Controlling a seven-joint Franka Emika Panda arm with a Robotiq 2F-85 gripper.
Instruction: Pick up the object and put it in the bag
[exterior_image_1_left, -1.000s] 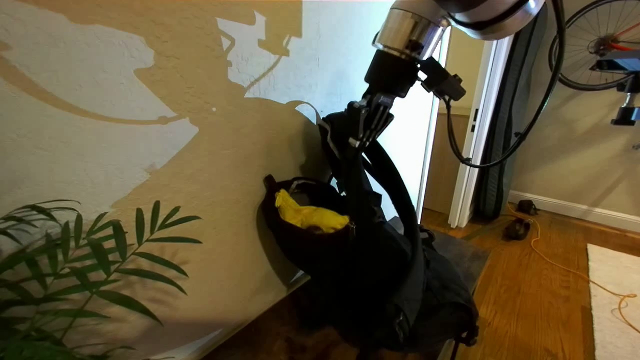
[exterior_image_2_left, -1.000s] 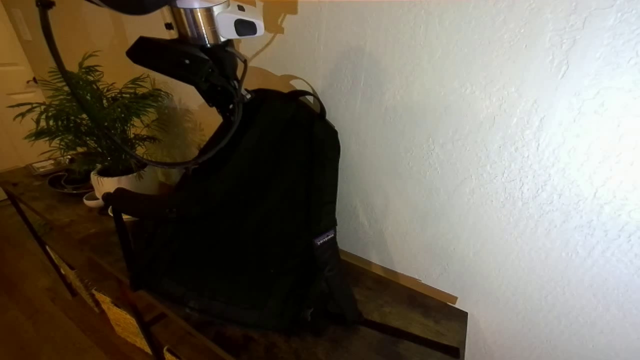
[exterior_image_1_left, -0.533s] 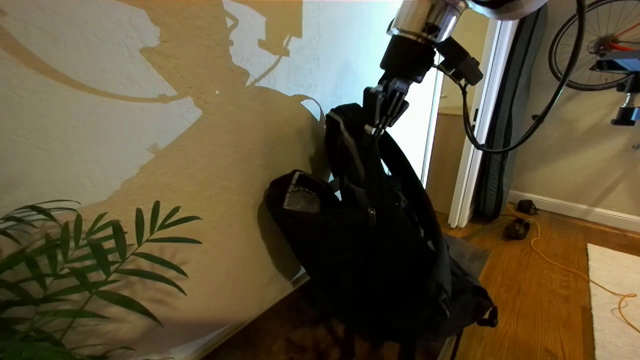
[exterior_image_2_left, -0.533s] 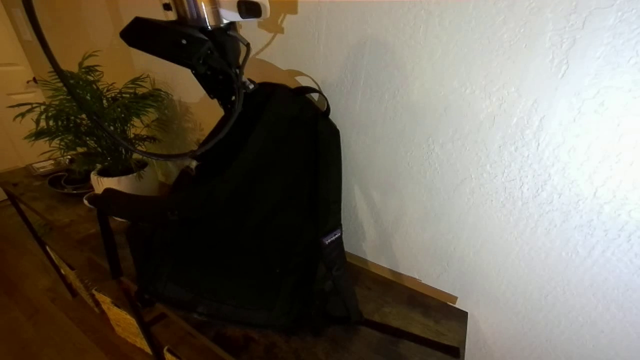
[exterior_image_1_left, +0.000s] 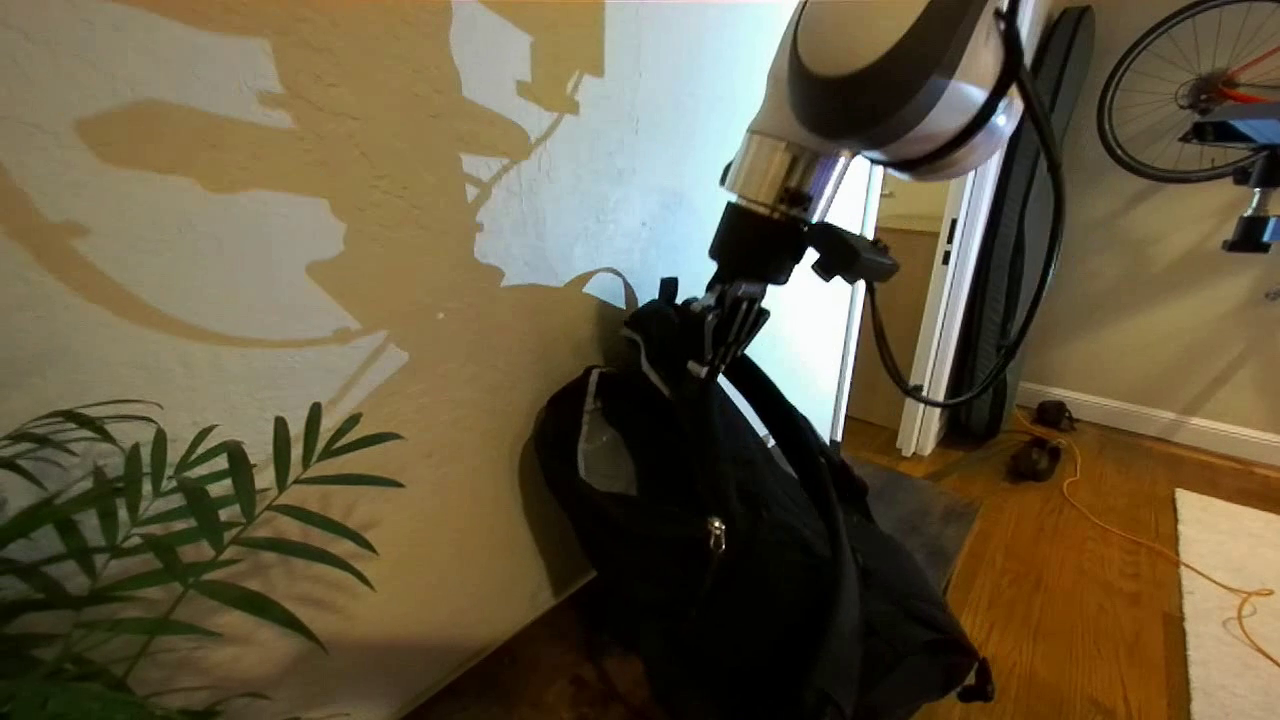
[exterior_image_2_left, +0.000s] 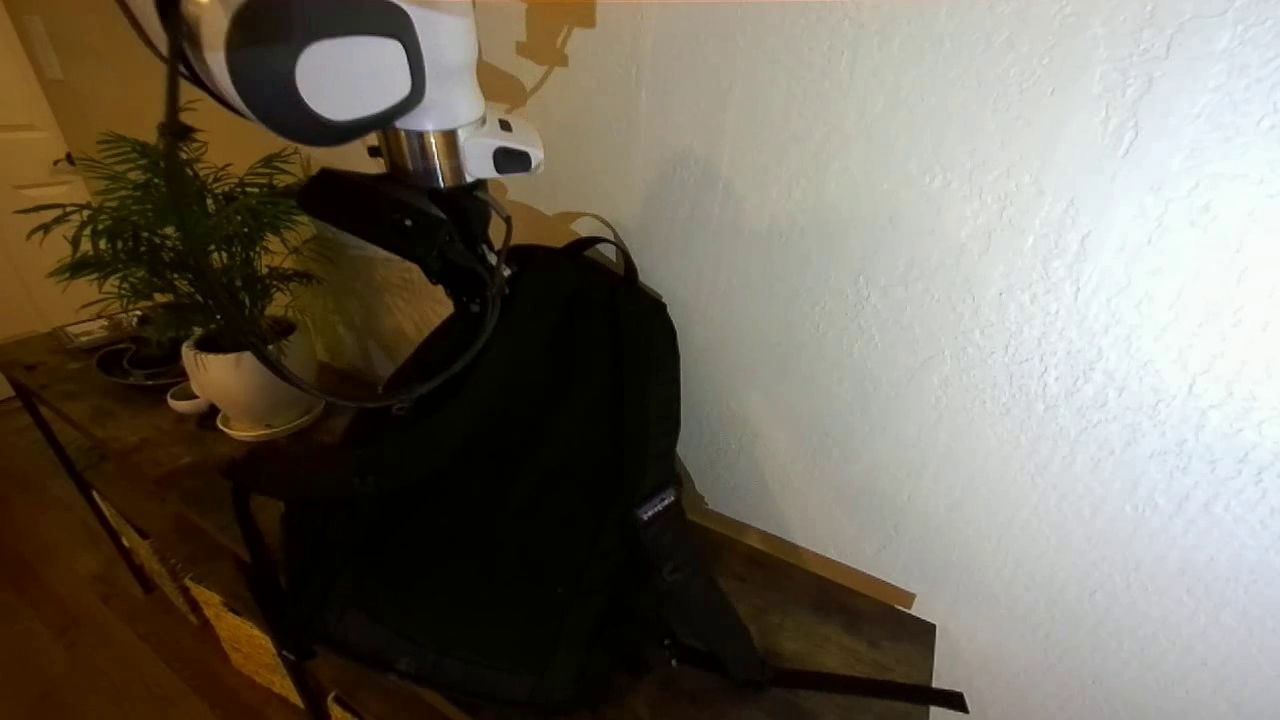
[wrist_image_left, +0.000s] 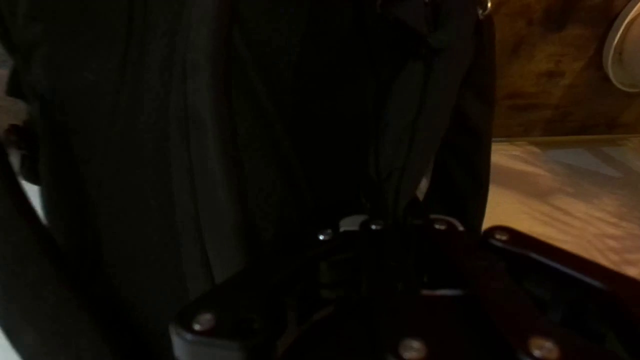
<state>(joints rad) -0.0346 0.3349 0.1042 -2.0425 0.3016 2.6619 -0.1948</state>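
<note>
The bag, a large black backpack, stands against the wall and shows in both exterior views. It fills much of the wrist view. Its mouth gapes toward the wall and shows a grey inner lining. My gripper is at the top edge of the bag, pointing down. In the wrist view the fingertips are close together with dark bag fabric between them, so the gripper looks shut on the bag. The picture there is dark. The yellow object is out of sight now, in all views.
The bag rests on a dark wooden table beside the textured wall. A leafy plant stands near the bag, in a white pot with a small white bowl beside it. A loose strap trails over the table.
The gripper rose with the bag's top edge, then came down lower than before, and the bag shifted with it. The yellow object lay in the bag's mouth a second ago and has dropped from sight.
</note>
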